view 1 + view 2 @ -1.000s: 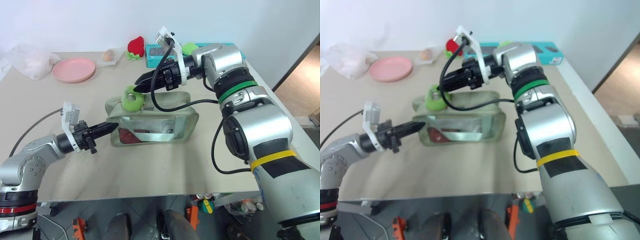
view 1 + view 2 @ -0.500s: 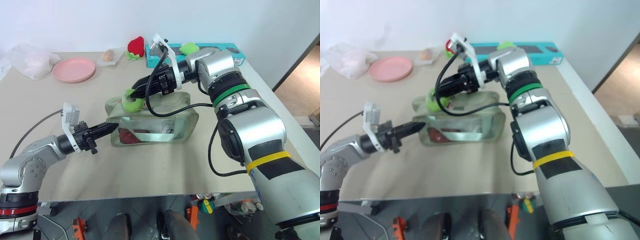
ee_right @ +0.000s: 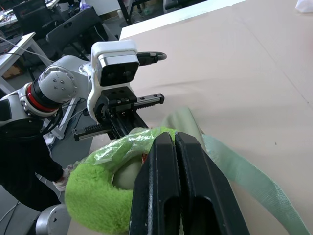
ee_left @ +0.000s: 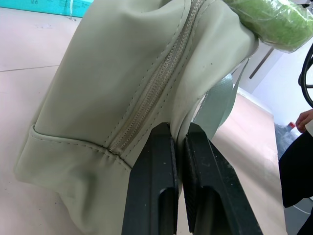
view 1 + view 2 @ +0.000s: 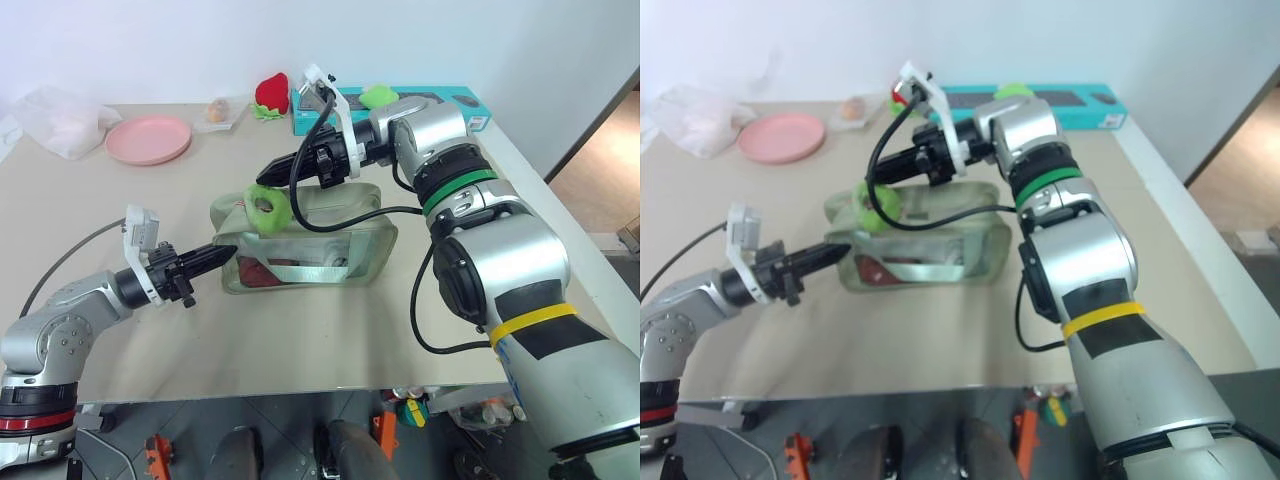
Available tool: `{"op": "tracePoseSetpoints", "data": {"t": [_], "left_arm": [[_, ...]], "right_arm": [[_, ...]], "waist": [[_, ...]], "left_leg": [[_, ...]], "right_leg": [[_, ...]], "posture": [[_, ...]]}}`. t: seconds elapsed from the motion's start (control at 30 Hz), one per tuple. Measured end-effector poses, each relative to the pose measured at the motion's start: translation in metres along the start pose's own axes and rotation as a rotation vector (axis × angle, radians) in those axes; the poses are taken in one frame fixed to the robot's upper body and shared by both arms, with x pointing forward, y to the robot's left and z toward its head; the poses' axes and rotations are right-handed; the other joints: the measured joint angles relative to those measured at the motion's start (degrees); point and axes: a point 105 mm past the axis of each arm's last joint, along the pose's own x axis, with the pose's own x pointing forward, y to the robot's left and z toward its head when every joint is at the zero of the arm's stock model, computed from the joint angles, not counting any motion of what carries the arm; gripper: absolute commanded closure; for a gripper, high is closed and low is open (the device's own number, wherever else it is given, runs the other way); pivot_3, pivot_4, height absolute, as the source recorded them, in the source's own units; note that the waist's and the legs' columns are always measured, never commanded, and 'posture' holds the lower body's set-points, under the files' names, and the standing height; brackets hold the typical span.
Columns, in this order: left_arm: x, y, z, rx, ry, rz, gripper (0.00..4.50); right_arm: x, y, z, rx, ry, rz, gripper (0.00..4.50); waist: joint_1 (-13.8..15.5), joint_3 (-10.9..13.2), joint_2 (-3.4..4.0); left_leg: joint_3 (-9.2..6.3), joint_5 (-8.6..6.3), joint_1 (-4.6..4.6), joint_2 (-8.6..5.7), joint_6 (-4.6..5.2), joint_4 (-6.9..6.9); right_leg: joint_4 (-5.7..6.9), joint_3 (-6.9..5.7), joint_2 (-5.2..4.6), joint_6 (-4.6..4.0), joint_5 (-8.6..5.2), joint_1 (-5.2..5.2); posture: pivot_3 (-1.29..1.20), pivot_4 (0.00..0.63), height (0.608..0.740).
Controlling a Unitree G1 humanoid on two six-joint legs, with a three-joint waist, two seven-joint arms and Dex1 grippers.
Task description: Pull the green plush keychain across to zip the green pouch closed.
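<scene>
Pinching the left end fabric of the green pouch [image 5: 305, 243] at table centre, left gripper [image 5: 226, 253] is clamped. Right gripper [image 5: 272, 172], at pouch's 11 o'clock, has its jaws together at the green plush keychain [image 5: 266, 208]; grasp unclear.

Silver arms carry a green band [image 5: 458, 184], a yellow band [image 5: 530, 317], a red ring [image 5: 35, 418], black fingers, looping black cables.

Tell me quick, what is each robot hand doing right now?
Left gripper: jaws shut on the end of the green pouch.
Right gripper: jaws shut beside the green plush keychain.
</scene>
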Motion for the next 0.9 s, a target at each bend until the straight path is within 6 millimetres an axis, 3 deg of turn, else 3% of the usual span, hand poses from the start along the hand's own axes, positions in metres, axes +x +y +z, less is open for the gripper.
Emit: {"op": "tracePoseSetpoints", "data": {"t": [0.07,0.2,0.27,0.53,0.7,0.77,0.9], "left_arm": [[0.0,0.0,0.0,-0.002,-0.002,0.0,4.5],[0.0,0.0,0.0,-0.002,-0.004,0.002,4.5],[0.0,0.0,0.0,-0.002,-0.004,0.002,4.5],[0.001,0.0,0.0,-0.003,-0.007,0.001,4.5],[0.002,-0.001,-0.001,-0.008,-0.011,-0.003,4.5],[0.002,0.0,0.0,-0.001,-0.019,0.0,4.5],[0.002,0.0,-0.001,-0.002,-0.016,-0.002,4.5]], "right_arm": [[-0.004,-0.002,0.002,-0.018,-0.008,-0.019,4.44],[-0.024,-0.002,0.009,-0.061,-0.025,-0.041,3.44],[-0.038,-0.001,0.016,-0.11,-0.027,-0.072,3.39],[-0.051,0.003,0.02,-0.221,0.003,-0.105,3.39],[-0.067,0.009,-0.003,-0.514,0.137,-0.149,3.39],[-0.06,0.017,-0.049,-0.777,0.303,-0.155,3.39],[-0.056,0.025,-0.034,-0.879,0.289,-0.182,3.39]], "waist": [[0.01,0.0,0.0],[0.02,0.0,0.0],[0.01,0.0,0.01],[0.07,0.0,0.0],[0.28,-0.04,-0.06],[0.15,0.04,0.07],[0.18,0.04,0.07]], "left_leg": [[0.0,0.0,-0.01,-0.01,0.0,0.0],[0.0,0.0,-0.02,-0.02,0.0,0.0],[0.0,-0.01,-0.01,-0.02,0.01,0.0],[-0.02,-0.01,0.0,-0.01,0.01,0.0],[-0.05,-0.05,0.0,-0.09,0.05,0.03],[0.03,-0.05,0.01,-0.12,0.04,0.01],[-0.01,-0.03,0.06,-0.11,0.01,0.02]], "right_leg": [[0.0,0.0,-0.01,0.0,0.0,0.0],[0.0,0.0,-0.01,0.0,0.0,0.0],[0.0,0.01,-0.01,0.0,0.0,0.0],[0.0,-0.02,0.0,0.04,-0.02,0.01],[-0.03,-0.05,-0.08,0.35,-0.19,0.08],[0.02,0.07,-0.11,0.36,-0.18,0.0],[0.04,0.01,-0.11,0.33,-0.17,0.06]], "posture": [[0.0,0.15,0.74],[0.0,0.15,0.74],[0.0,0.15,0.74],[0.0,0.15,0.74],[0.0,0.15,0.74],[0.0,0.15,0.74],[0.0,0.15,0.74]]}}
